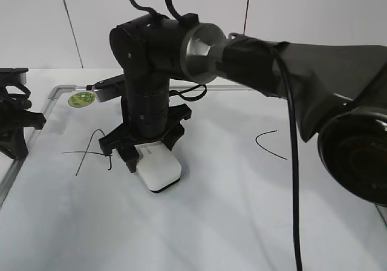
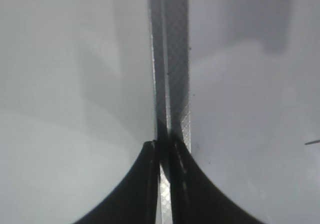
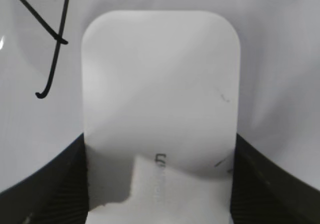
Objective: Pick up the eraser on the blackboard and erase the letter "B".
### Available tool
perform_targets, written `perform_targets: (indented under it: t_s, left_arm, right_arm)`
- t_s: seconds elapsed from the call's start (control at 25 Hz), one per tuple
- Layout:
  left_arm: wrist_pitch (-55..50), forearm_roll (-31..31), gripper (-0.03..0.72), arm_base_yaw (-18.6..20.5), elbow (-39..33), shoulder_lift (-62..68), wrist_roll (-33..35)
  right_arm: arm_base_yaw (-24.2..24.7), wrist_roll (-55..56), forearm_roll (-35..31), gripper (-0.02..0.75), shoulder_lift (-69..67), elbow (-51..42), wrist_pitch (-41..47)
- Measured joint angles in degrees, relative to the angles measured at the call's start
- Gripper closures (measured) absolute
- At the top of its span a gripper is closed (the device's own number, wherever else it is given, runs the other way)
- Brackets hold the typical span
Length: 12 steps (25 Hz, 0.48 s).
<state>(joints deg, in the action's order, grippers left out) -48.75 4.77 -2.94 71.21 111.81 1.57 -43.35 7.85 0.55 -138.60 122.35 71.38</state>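
Your right hand [image 1: 149, 153] is pinching the eraser [image 1: 158, 168] across its width, one finger on each long side, and the block sits flat on the blackboard [image 1: 242, 210]. That hold makes sense for wiping: gripped at the near end, most of the block sticks out ahead of the fingers, so the felt face can stay down on the board while you drag it.

Look for the letter "B" and you won't find it in any view. The side camera shows the black strokes of the A [image 1: 91, 150] just left of the eraser and a curved stroke [image 1: 269, 144] well off to the right, with the eraser between them, about where a middle letter would sit. Judging from that, the B is either under the block or already wiped; you cannot tell which from here.

The right wrist camera gives you what the side view can't: the eraser's white top [image 3: 160, 89] filling the frame, faint grey lettering near the fingers [image 3: 45, 184], and part of the A's strokes [image 3: 50, 39] close beside its corner.

Your left hand [image 2: 160, 184] is parked over the board's grey frame [image 2: 172, 59], fingers pressed together on nothing; only its wrist camera makes that plain
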Motion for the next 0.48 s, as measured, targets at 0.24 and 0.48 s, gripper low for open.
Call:
perform_targets:
  t_s: [0.24,0.48]
  left_arm:
    - [0.00,0.00,0.673,0.00,0.00,0.00,0.00]
    - [0.00,0.00,0.673,0.00,0.00,0.00,0.00]
  right_arm:
    - [-0.22,0.00,0.98,0.198,-0.11,0.09,0.00]
    - [-0.31,0.32,1.85,0.198,-0.11,0.09,0.00]
